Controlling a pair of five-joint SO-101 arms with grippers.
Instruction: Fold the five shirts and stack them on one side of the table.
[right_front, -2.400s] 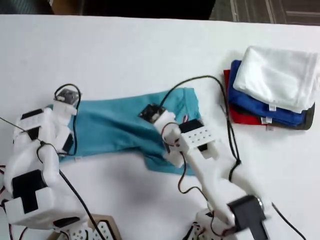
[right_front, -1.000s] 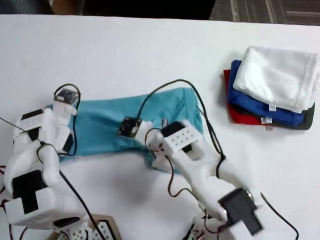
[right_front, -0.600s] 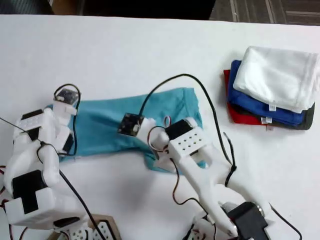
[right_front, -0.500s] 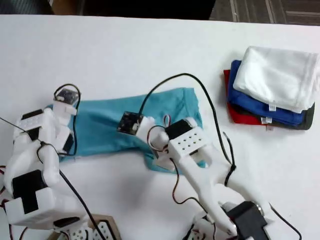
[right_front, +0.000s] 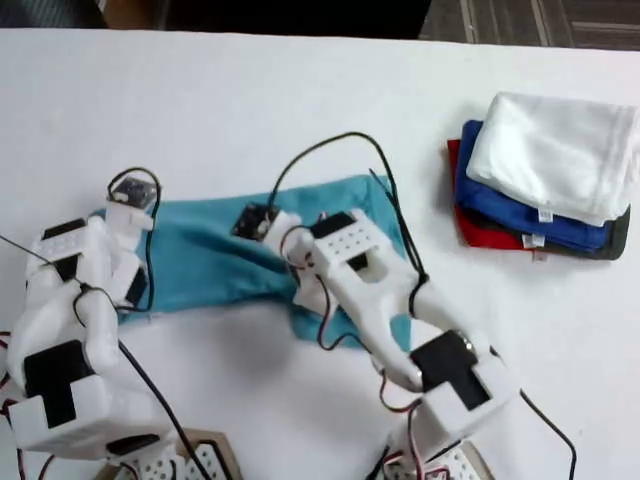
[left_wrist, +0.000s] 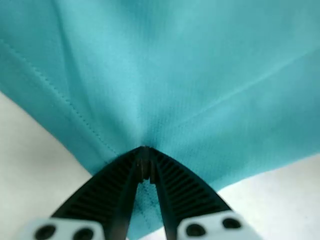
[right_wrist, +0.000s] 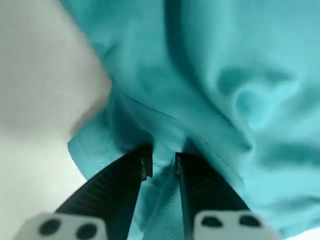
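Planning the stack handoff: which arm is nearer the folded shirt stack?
Right. The right arm is over the end of the teal shirt nearest the stack; the left arm holds its far end.

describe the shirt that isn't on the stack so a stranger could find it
On the white table, look away from the folded stack. The teal shirt lies stretched out from the left arm to the right arm, the one teal piece and unstacked.
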